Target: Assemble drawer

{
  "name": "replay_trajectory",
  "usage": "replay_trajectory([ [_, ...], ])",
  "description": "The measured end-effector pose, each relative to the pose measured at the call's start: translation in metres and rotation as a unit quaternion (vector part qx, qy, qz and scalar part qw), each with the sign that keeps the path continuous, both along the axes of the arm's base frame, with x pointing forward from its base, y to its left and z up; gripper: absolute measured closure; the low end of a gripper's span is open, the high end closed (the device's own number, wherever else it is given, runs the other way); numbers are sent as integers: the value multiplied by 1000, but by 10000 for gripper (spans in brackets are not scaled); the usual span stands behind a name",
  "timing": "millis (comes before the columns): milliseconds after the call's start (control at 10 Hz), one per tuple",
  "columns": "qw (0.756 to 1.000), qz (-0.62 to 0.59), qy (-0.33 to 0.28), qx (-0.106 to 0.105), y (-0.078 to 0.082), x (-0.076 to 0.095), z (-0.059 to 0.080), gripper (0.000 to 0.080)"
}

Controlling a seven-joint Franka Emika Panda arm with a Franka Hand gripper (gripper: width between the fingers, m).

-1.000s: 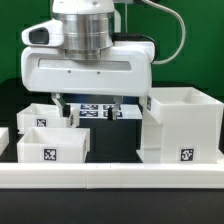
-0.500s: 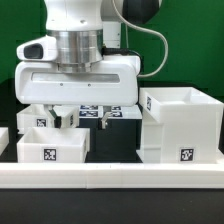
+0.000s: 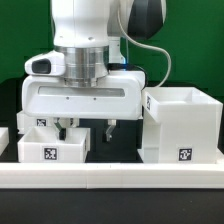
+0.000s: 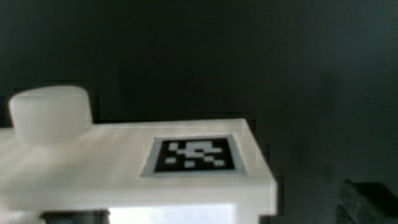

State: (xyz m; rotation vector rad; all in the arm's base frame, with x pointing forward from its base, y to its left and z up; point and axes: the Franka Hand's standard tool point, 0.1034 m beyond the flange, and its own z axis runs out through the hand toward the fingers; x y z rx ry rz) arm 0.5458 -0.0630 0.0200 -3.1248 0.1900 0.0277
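Note:
The drawer's large white shell stands at the exterior view's right, open side up, with a tag on its front. Two shallow white trays sit at the left: the front tray with a tag, and a second tray behind it. My gripper hangs open and empty between the trays and the shell, with one finger just above the front tray's right end. The wrist view shows one tray's face with a round knob and a square tag; I cannot tell which tray.
A long low white border wall runs along the front. Another white part shows at the far left edge. A green wall stands behind the black table.
The arm has come down and toward the front. Its hand now hides the marker board. The fingers hang lower, beside the front tray.

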Motion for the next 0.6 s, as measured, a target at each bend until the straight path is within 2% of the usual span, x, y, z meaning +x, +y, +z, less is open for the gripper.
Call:
replay_trajectory([
  [200, 1000, 2, 1, -2, 0, -2, -9, 151],
  [500, 1000, 2, 2, -2, -1, -1, -13, 151],
  [600, 1000, 2, 2, -3, -1, 0, -14, 261],
])
